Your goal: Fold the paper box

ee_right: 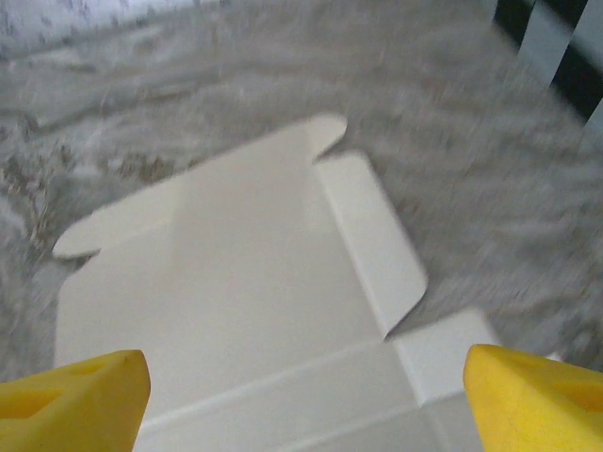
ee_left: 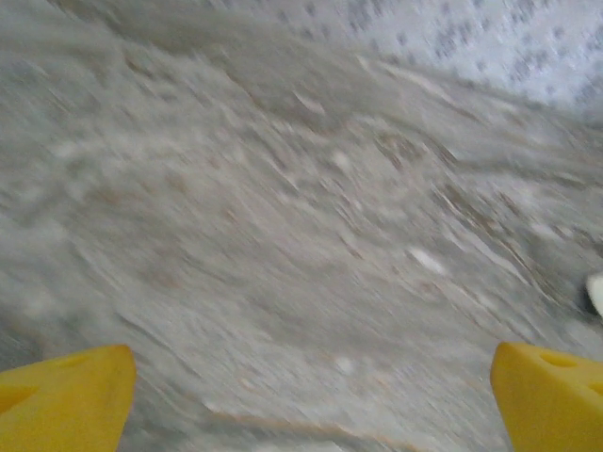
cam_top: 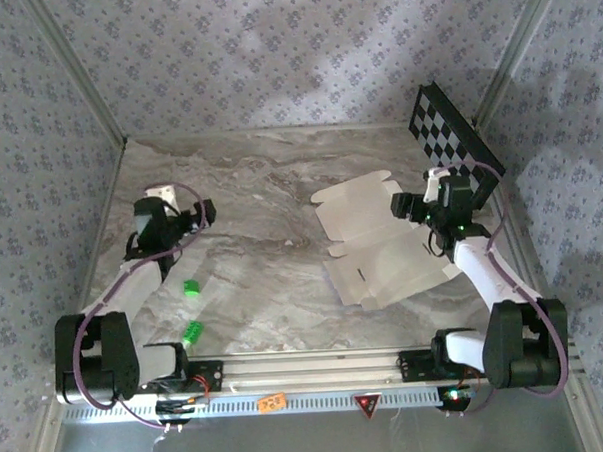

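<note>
Paper box (cam_top: 383, 247) flat, unfolded, cream side up; right gripper (ee_right: 306, 391) over it, jaws apart; left gripper (ee_left: 311, 391) over marble tabletop (cam_top: 264, 288), jaws apart.

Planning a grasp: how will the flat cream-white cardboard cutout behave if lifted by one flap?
The paper box lies unfolded as one thin sheet, so it would probably sag and hinge at its creases. It looks light for its spread, likely sliding on the smooth marbled table when pushed. Lying flat, its edges seem hard to get under.
</note>
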Tool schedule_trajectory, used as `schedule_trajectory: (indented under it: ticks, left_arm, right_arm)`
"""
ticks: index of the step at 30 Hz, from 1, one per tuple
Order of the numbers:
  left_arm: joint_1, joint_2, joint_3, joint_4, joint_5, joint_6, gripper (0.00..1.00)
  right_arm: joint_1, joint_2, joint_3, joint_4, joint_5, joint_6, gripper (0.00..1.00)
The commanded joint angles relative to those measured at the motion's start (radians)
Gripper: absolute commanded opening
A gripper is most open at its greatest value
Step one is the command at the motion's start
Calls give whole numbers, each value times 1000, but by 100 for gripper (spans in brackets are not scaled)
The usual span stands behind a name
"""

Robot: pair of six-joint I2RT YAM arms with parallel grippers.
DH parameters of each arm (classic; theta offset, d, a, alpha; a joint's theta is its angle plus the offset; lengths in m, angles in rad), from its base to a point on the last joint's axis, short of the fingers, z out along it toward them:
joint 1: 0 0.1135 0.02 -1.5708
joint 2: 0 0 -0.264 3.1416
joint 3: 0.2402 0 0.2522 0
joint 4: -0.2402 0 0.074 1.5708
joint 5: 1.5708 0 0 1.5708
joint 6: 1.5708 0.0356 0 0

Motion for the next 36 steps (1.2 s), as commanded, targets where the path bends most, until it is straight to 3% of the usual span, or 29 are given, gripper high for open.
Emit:
schedule_trajectory:
  ticks: [1,12,16,22,27,36]
  left_arm:
    - [-64,-24,23,-132,77,-92,95]
    - [-205,-68,5,-238,81,-147,95]
    - [-215,-67,-2,-254,83,-188,95]
    - [-217,-88,26,-326,63,-183,95]
    - [-217,-130,16,-345,36,-198,95]
    - [-214,-216,-24,-374,-34,-208,97]
  right_arm:
    - [29,46,57,-200,-77,105,88]
    - [161,454,371,-336,-139,106,87]
    - [167,615,535,-377,-151,120,82]
    - [164,771,706,-454,-24,139,85]
    - [140,889,826,-513,11,169,86]
    - [147,1066,1057,-522,-59,203,86]
